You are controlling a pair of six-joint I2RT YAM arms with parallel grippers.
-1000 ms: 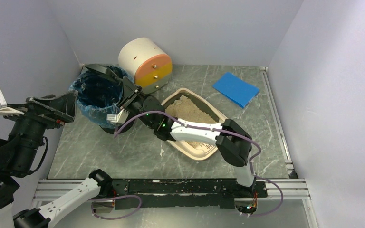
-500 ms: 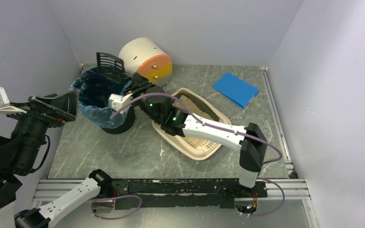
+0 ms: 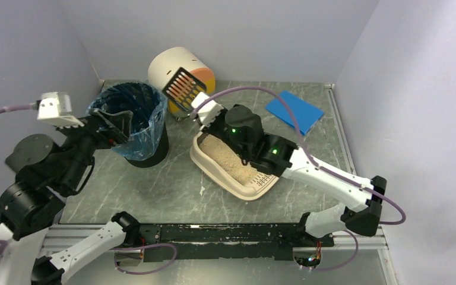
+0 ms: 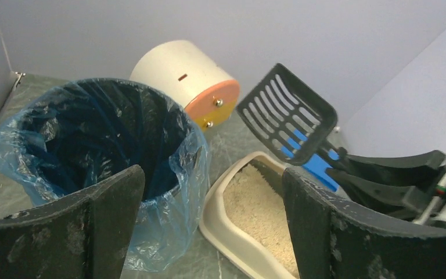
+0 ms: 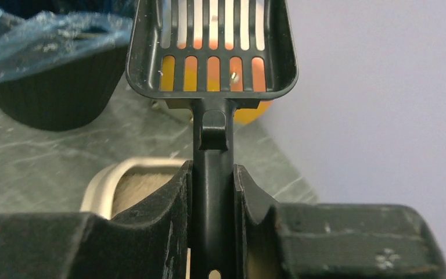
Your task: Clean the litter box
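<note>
So there's a grey marbled table (image 3: 154, 184) and the litter box (image 3: 228, 185) sits about mid-table at an angle, with tan litter inside. Just left of it is a black bin (image 3: 154, 148) with a blue liner. A white drawer unit (image 3: 166, 65) with orange, yellow and grey fronts is at the far side, and a blue pad (image 3: 295, 111) lies far right. The right gripper (image 5: 212, 192) is clamped tight on the handle of a black slotted scoop (image 3: 184, 89), holding it up over the box's far end, in front of the drawers. The left gripper (image 4: 212, 177) hangs by the bin's near-left side, its jaws spread wide with nothing in them.
</note>
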